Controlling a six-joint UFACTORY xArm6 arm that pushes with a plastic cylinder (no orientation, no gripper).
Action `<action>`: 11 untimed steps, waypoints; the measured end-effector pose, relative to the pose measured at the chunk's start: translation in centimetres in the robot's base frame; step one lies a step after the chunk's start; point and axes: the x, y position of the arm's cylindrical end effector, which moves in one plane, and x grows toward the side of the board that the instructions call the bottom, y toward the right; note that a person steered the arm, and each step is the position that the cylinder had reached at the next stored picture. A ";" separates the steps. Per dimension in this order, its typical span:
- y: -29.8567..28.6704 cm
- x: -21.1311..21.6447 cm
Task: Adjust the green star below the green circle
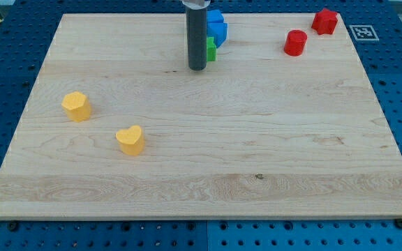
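My tip (197,67) rests on the board near the view's top centre. A green block (211,49) shows just to the right of the rod, mostly hidden behind it; I cannot make out its shape. Two blue blocks (217,25) sit directly above the green one, close against it. Only one green block shows; I cannot tell the star from the circle.
A red cylinder (295,42) and a red block (324,21) lie at the view's top right. A yellow block (77,106) and a yellow heart (130,139) lie at the left. The wooden board (257,174) sits on a blue pegboard.
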 end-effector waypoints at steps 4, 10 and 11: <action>2.3 0.5; 2.3 0.0; 3.0 2.5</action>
